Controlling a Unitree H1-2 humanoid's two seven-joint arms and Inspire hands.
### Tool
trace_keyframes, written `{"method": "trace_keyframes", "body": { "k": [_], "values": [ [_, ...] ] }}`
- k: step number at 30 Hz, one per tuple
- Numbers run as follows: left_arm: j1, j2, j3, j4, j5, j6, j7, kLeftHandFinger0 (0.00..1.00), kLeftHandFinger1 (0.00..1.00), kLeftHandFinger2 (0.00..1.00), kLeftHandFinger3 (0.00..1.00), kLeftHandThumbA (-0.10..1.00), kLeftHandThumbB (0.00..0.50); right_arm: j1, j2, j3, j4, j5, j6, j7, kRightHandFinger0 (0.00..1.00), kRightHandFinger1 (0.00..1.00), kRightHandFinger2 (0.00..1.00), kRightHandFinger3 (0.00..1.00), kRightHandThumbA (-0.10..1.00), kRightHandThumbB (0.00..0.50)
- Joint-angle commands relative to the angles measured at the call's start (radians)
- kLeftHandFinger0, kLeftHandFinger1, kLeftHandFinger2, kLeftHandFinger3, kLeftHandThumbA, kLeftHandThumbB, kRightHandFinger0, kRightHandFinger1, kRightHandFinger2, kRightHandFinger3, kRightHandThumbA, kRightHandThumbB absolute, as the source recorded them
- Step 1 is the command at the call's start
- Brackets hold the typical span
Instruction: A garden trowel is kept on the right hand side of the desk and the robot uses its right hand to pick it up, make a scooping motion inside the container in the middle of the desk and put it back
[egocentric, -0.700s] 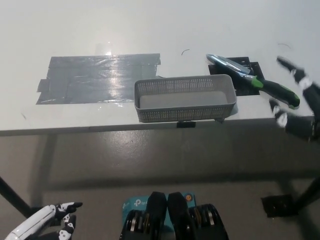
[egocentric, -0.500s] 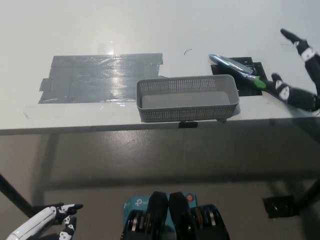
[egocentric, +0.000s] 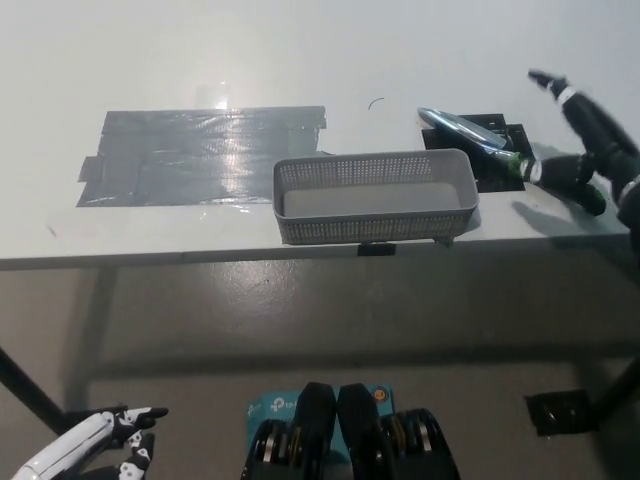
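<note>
The black right hand (egocentric: 596, 150) hangs over the right end of the table (egocentric: 300, 50), fingers spread and not closed on anything: one finger points up and away, while the thumb side lies across the black grip of the garden trowel (egocentric: 472, 138). Half a second ago the hand sat further right and the grip showed between its fingers; now it has slid inward and covers nearly all of the grip, leaving only the green collar and the shiny blade in sight. Whether it actually touches the grip cannot be told. The trowel itself has not moved: it lies flat and slanted on a black patch (egocentric: 490, 178), blade toward the far left, just behind the right corner of the grey mesh container (egocentric: 372, 160). That container sits near the table's front edge, in the same place as before. Left of it a grey tape patch (egocentric: 210, 155) is stuck to the tabletop. The white left hand (egocentric: 105, 445) rests low at the lower left, below the table, fingers loosely apart and holding nothing.
</note>
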Motion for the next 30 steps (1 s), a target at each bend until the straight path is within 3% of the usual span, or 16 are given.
{"method": "trace_keyframes", "body": {
  "k": [1, 2, 5, 7, 9, 16, 25, 26, 30],
  "values": [
    [-0.011, 0.031, 0.019, -0.028, -0.009, 0.013, -0.018, 1.0, 1.0, 1.0, 1.0, 0.52, 0.214, -0.077, -0.002, 0.018, 0.074, -0.017, -0.034, 0.035, 1.0, 1.0, 1.0, 1.0, 0.73, 0.413],
    [-0.012, 0.033, 0.017, -0.031, -0.004, 0.013, -0.021, 1.0, 1.0, 1.0, 1.0, 0.53, 0.209, -0.081, -0.01, 0.041, 0.086, -0.033, -0.033, 0.054, 1.0, 1.0, 1.0, 1.0, 0.78, 0.418],
    [-0.015, 0.036, 0.021, -0.032, -0.001, 0.013, -0.024, 1.0, 1.0, 1.0, 1.0, 0.53, 0.224, -0.102, -0.025, 0.079, 0.133, -0.055, -0.069, 0.07, 1.0, 1.0, 1.0, 1.0, 0.8, 0.438],
    [-0.015, 0.042, 0.023, -0.034, 0.005, 0.013, -0.027, 1.0, 1.0, 1.0, 1.0, 0.54, 0.219, -0.119, -0.039, 0.097, 0.152, -0.068, -0.064, 0.083, 1.0, 1.0, 1.0, 1.0, 0.79, 0.432],
    [-0.018, 0.047, 0.026, -0.038, -0.003, 0.013, -0.035, 1.0, 1.0, 1.0, 1.0, 0.55, 0.216, -0.13, -0.059, 0.098, 0.159, -0.074, -0.043, 0.092, 1.0, 1.0, 1.0, 1.0, 0.78, 0.389],
    [-0.013, 0.04, 0.031, -0.038, -0.009, 0.013, -0.038, 1.0, 1.0, 1.0, 1.0, 0.54, 0.223, -0.165, -0.094, 0.106, 0.245, -0.096, -0.066, 0.091, 1.0, 1.0, 1.0, 1.0, 0.73, 0.373],
    [-0.012, 0.046, 0.02, -0.043, -0.002, 0.013, -0.057, 1.0, 1.0, 1.0, 1.0, 0.59, 0.238, -0.197, -0.098, 0.115, 0.303, -0.106, -0.108, 0.099, 1.0, 1.0, 1.0, 1.0, 0.71, 0.393],
    [-0.014, 0.043, 0.02, -0.043, -0.012, 0.013, -0.058, 1.0, 1.0, 1.0, 1.0, 0.57, 0.216, -0.202, -0.087, 0.125, 0.307, -0.11, -0.118, 0.107, 1.0, 1.0, 1.0, 1.0, 0.72, 0.408],
    [-0.016, 0.043, 0.021, -0.047, -0.012, 0.013, -0.062, 1.0, 1.0, 1.0, 1.0, 0.59, 0.211, -0.206, -0.07, 0.156, 0.307, -0.137, -0.143, 0.108, 1.0, 1.0, 1.0, 1.0, 0.72, 0.416]
  ]
}}
